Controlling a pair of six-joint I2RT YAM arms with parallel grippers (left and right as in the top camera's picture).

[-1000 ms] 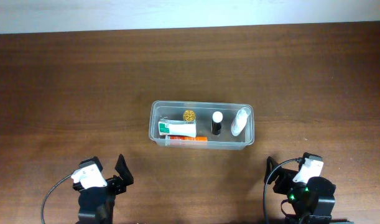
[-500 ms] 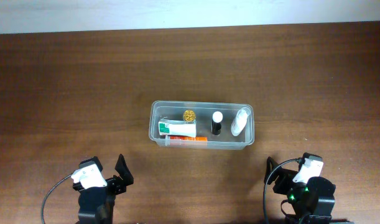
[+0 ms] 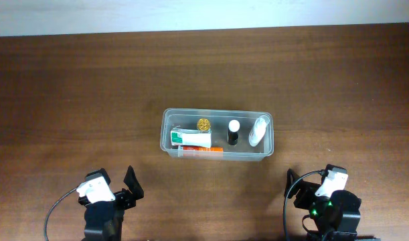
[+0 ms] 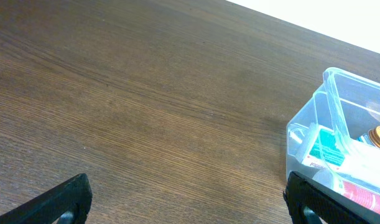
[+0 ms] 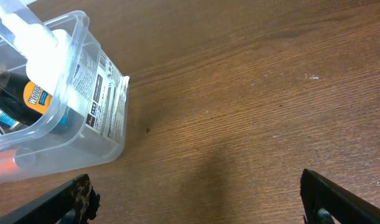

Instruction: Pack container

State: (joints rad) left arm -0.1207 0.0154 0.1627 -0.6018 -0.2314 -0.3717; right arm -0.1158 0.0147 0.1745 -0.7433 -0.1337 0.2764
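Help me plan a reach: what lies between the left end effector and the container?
Only bare wooden table, from left end effector to container; the overhead view shows it.

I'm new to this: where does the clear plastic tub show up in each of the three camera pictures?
Overhead: the container sits mid-picture.
Left wrist: one end of the container pokes in at the right edge.
Right wrist: the container's other end fills the upper left corner.
Shared landmark: the orange tube lying inside along its near wall.
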